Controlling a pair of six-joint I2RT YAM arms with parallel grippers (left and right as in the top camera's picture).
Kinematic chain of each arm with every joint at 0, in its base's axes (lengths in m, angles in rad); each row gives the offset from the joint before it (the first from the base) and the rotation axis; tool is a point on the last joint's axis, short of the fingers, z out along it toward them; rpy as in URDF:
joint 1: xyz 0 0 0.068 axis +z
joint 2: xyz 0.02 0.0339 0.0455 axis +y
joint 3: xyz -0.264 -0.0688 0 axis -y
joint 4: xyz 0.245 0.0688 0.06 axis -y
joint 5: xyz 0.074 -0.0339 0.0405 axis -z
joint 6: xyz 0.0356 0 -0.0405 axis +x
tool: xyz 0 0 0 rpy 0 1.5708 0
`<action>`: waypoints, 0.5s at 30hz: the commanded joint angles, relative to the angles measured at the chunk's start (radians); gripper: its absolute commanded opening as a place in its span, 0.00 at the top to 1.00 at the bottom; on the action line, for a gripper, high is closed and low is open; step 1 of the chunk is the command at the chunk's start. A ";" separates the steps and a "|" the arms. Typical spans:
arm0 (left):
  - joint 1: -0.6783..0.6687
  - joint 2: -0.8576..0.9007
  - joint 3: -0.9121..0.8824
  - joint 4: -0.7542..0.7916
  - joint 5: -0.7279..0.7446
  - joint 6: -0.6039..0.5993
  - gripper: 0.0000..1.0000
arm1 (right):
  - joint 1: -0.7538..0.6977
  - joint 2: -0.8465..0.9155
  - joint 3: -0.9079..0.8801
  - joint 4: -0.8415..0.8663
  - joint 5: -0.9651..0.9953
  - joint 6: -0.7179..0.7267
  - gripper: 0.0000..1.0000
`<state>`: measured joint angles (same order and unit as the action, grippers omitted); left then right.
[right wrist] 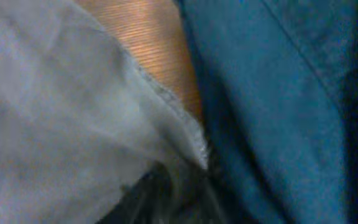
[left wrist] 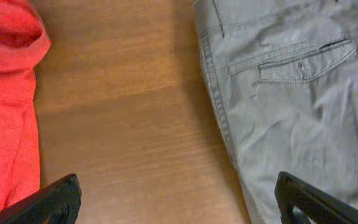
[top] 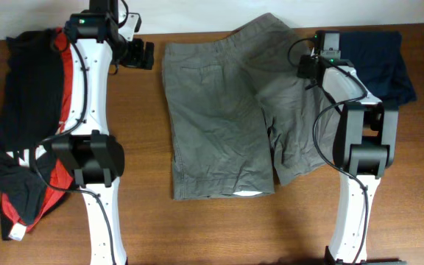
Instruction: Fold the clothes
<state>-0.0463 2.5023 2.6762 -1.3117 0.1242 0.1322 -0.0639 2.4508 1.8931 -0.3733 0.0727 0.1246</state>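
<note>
The grey-olive shorts (top: 219, 110) lie spread flat on the wooden table (top: 197, 228), back side up, with pale lining showing at the near hem. My left gripper (top: 142, 54) is open and empty over bare wood, just left of the shorts' waistband. In the left wrist view its fingers (left wrist: 179, 208) frame the table, with the shorts (left wrist: 303, 112) and a welt pocket to the right. My right gripper (top: 305, 68) is at the far right leg edge. In the blurred right wrist view the shorts' hem (right wrist: 55, 124) runs into the jaws (right wrist: 185, 199), which are partly open.
A dark navy folded garment (top: 381, 59) lies at the far right, touching the right gripper's side; it also shows in the right wrist view (right wrist: 278, 112). Red and black tops (top: 28, 125) are heaped at the left edge, and the red cloth (left wrist: 5, 106) shows in the left wrist view.
</note>
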 commanded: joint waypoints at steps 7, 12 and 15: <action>-0.013 0.132 -0.056 0.262 0.123 0.050 0.01 | 0.033 -0.152 0.247 -0.437 -0.253 -0.044 0.16; -0.028 0.253 -0.056 0.324 0.237 0.050 0.01 | 0.082 -0.198 0.320 -0.571 -0.165 -0.069 0.14; -0.050 0.294 -0.056 0.343 0.239 0.049 0.01 | 0.109 -0.210 0.320 -0.594 -0.147 -0.069 0.14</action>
<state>-0.0704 2.7731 2.6244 -0.9741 0.3111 0.1707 0.0216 2.2578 2.2047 -0.9501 -0.1101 0.0666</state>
